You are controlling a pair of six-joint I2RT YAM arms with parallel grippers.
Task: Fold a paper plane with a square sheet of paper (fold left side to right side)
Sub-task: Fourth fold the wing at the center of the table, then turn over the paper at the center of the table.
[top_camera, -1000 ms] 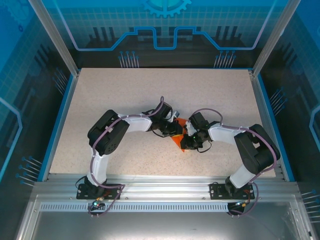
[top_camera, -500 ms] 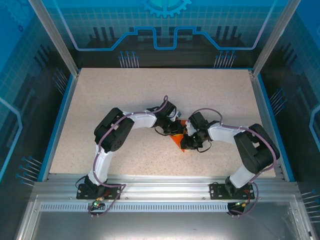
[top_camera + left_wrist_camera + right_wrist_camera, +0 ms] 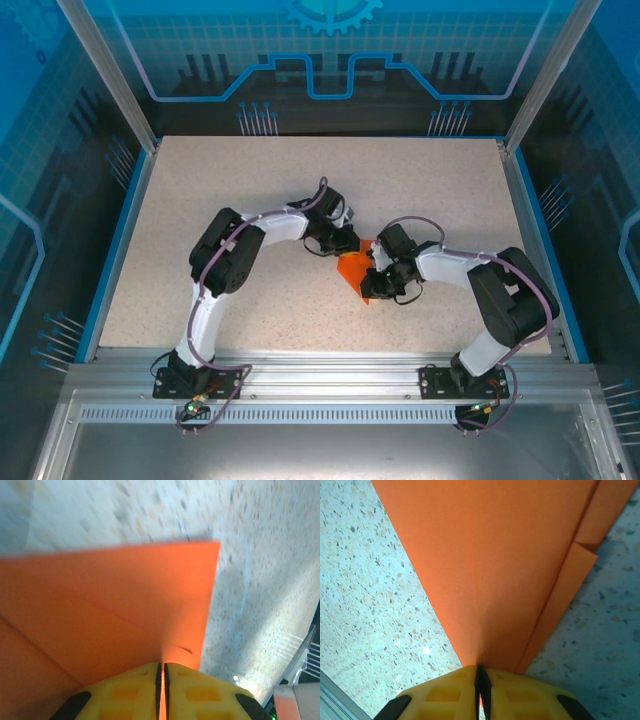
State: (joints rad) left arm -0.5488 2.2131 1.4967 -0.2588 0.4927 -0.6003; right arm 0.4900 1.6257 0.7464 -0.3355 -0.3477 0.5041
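Note:
The paper plane (image 3: pixel 353 270) is a small bright orange folded shape lying on the speckled table, between the two arms. In the left wrist view a wide creased part of the paper plane (image 3: pixel 125 605) runs into my left gripper (image 3: pixel 162 666), whose yellow jaws are shut on top of it. My left gripper (image 3: pixel 343 250) sits at the paper's far left side. In the right wrist view the paper plane (image 3: pixel 505 555) narrows to a point, with a folded flap along its right side. My right gripper (image 3: pixel 481 669) is shut on that point. My right gripper (image 3: pixel 373 283) is at the paper's near right.
The speckled tabletop (image 3: pixel 250 180) has a blue raised border and clear panels on the left, right and far sides. The arms' bases stand on the metal rail (image 3: pixel 320 375) at the near edge.
The left arm has swung its wrist back toward the far left, uncovering more of the orange paper. The right arm has stayed put.

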